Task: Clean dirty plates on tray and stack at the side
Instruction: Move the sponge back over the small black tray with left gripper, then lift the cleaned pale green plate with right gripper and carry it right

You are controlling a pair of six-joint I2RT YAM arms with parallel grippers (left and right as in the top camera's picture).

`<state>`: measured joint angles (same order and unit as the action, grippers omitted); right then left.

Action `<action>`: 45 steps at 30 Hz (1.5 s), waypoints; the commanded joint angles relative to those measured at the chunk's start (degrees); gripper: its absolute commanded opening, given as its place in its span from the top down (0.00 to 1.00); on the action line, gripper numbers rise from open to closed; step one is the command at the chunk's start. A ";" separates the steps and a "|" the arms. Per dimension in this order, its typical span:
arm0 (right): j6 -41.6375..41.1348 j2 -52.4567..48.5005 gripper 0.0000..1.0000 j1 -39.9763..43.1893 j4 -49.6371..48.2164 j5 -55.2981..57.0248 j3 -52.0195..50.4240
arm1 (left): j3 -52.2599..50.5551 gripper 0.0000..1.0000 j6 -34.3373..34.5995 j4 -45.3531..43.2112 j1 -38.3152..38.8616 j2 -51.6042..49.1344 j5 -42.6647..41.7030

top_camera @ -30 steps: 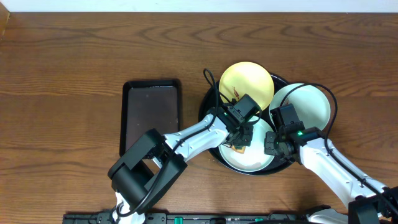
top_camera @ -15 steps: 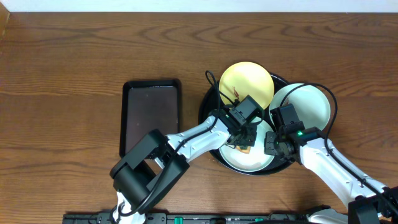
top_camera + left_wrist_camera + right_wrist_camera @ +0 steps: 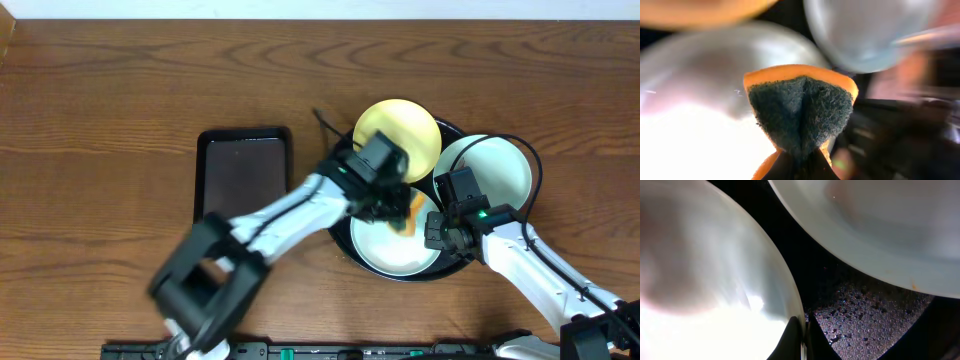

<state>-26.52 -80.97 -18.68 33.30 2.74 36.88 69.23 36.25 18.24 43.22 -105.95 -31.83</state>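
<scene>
The plates point(image 3: 398, 128) lie on the round black tray point(image 3: 405, 278), my left pincer point(image 3: 800, 169) clamped on an orange, dark-faced sponge point(image 3: 800, 105) above the near mint-white plate point(image 3: 390, 250), my right pincer point(image 3: 801, 340) closed on that plate's rim.

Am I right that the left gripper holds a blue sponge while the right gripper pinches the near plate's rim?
Not quite: the sponge in the left gripper is orange with a dark scouring face, not blue, as the left wrist view shows. The right gripper does pinch the near plate by its rim.
</scene>
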 commanded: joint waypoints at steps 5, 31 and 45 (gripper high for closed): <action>0.87 -0.04 0.99 -0.50 0.74 -0.46 -0.57 | 0.87 0.93 -3.67 8.81 -6.56 15.04 -4.79; 5.55 2.51 0.99 -0.50 5.35 0.50 3.72 | -0.79 0.92 -13.81 28.89 -30.03 14.08 40.28; 10.95 12.85 0.99 -0.55 11.08 15.80 13.55 | -0.79 0.91 -14.21 29.05 -30.69 14.05 40.48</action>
<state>-17.72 -69.49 -18.68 44.31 11.55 49.06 68.82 23.00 47.00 12.84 -91.77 7.29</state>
